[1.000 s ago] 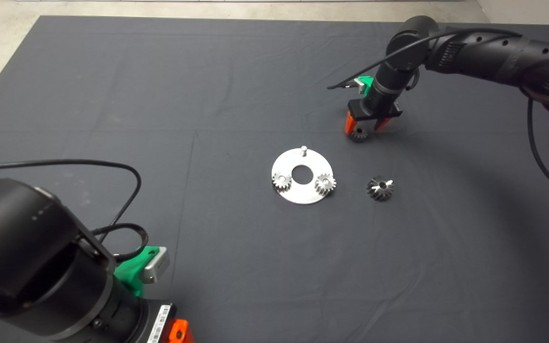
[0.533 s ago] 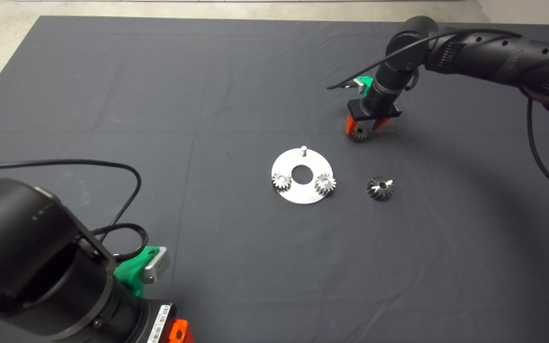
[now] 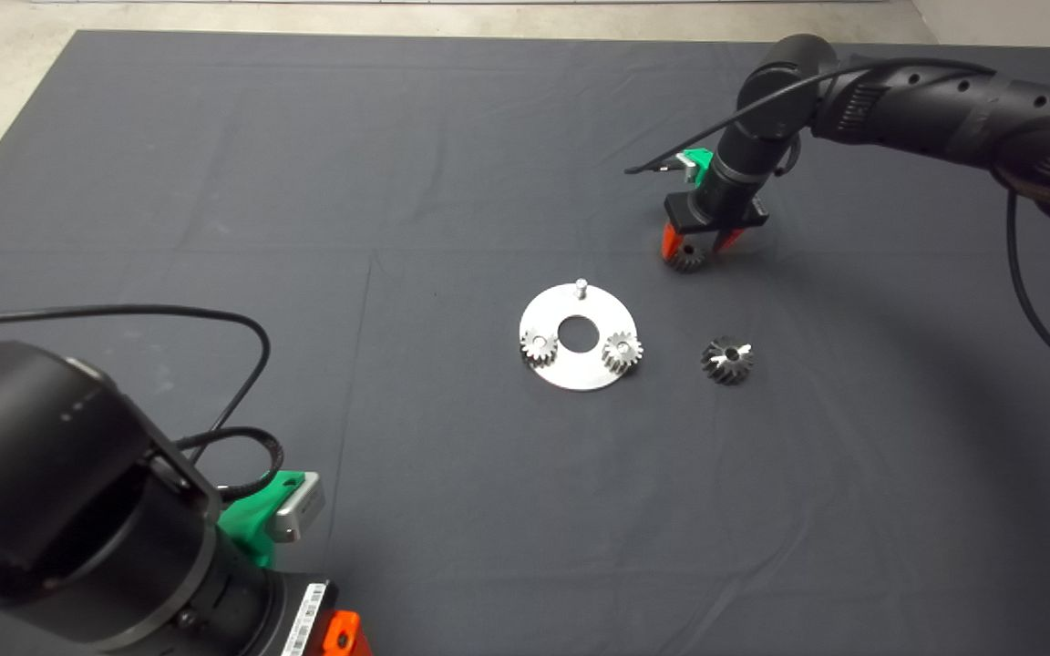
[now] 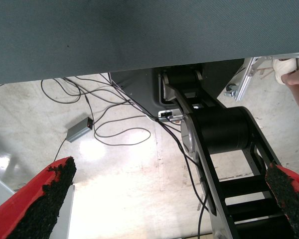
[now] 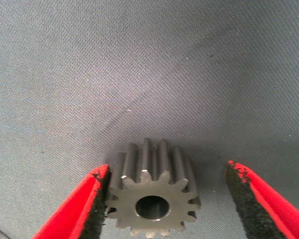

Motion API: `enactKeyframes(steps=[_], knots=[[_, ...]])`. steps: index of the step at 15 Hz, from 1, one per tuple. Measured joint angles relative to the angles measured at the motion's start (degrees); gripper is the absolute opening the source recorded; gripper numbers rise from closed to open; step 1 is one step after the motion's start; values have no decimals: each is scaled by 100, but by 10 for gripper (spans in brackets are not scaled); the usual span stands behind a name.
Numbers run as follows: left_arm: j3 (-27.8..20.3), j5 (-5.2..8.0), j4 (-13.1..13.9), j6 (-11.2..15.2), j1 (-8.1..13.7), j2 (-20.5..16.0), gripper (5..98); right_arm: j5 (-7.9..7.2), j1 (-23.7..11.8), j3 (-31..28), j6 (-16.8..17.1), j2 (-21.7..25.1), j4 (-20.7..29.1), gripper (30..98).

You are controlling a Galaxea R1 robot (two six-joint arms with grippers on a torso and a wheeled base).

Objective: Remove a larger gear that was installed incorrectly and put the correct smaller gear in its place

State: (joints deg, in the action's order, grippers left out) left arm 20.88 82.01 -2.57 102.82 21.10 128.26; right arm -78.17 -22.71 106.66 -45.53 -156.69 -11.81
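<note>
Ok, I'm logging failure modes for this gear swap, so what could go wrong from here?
1. In the right wrist view one finger pad touches the smaller gear while the other stands clear, so the right gripper may push it sideways as it closes.
2. The grip would land on toothed flanks, which could slip or tilt the gear.
3. The bare pin on the round plate is thin; a tilted gear may miss it.

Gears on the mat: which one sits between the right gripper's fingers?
The smaller gear beyond the round plate, between the right gripper's fingers. Two gears sit on the plate; the larger gear lies beside it.
</note>
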Motion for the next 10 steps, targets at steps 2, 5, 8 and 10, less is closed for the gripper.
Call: enactKeyframes(steps=[2,5,8,10], knots=[[0,0,1,0,0,2,981,-2,2,-1,0,1,0,605],[0,0,0,0,0,1,981,-2,1,-1,0,-1,0,553],[0,0,-1,0,0,1,981,-2,0,-1,0,-1,0,519],[0,0,1,0,0,2,981,-5,0,-1,0,-1,0,509]])
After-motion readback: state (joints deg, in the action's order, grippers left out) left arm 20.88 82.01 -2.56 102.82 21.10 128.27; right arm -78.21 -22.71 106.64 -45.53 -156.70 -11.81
